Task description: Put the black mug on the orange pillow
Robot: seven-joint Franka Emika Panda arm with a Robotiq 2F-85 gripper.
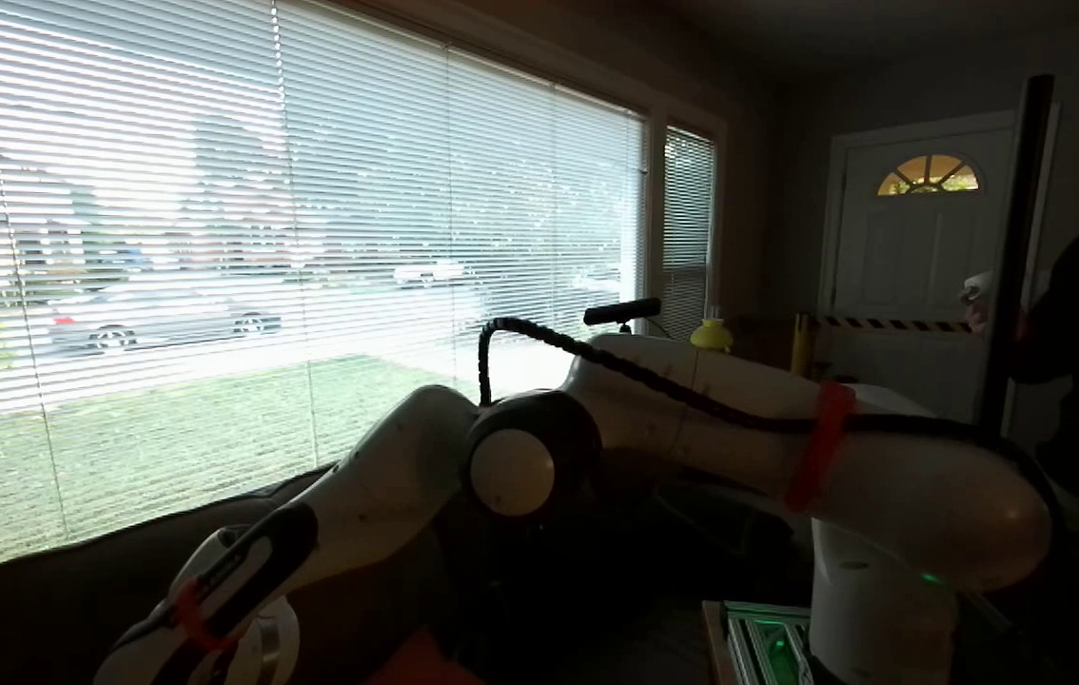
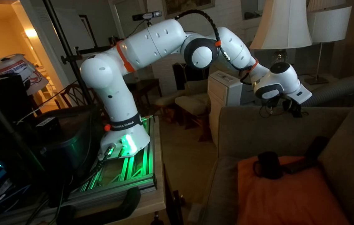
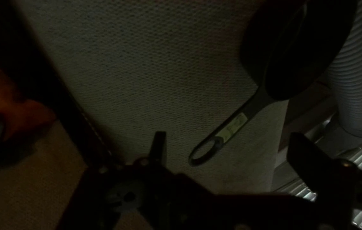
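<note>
A black mug (image 2: 269, 165) sits on an orange pillow (image 2: 284, 198), on the seat of a sofa (image 2: 277, 131). In an exterior view the pillow lies well apart from the counter (image 2: 152, 200) that carries the robot arm (image 2: 200, 57), out past the counter's right edge. The mug is farther back than the counter's near right corner, and its handle (image 2: 255, 169) points toward that right edge. A flat dark object (image 2: 300, 165) lies just beside the mug on the side away from the counter; whether the two touch is not clear. The mug looks roughly upright, though its rim is lost in shadow.

By this the placing looks done. The gripper (image 3: 228, 134) is raised near the sofa's far arm, its fingers (image 3: 158, 147) spread wide and holding nothing; in the wrist view a dark pan (image 3: 310, 56) shows between and beyond them, apparently untouched.

The mug is probably ceramic: stiff, moderately heavy, smooth enough to slip, liable to chip if knocked. The pillow looks soft and should sag, so a nudge could tip the mug. If it needs moving, the surest hold is likely from above, one finger inside and one outside the wall, beside the handle, where the flat dark object does not crowd it. The handle alone may let it swing.
</note>
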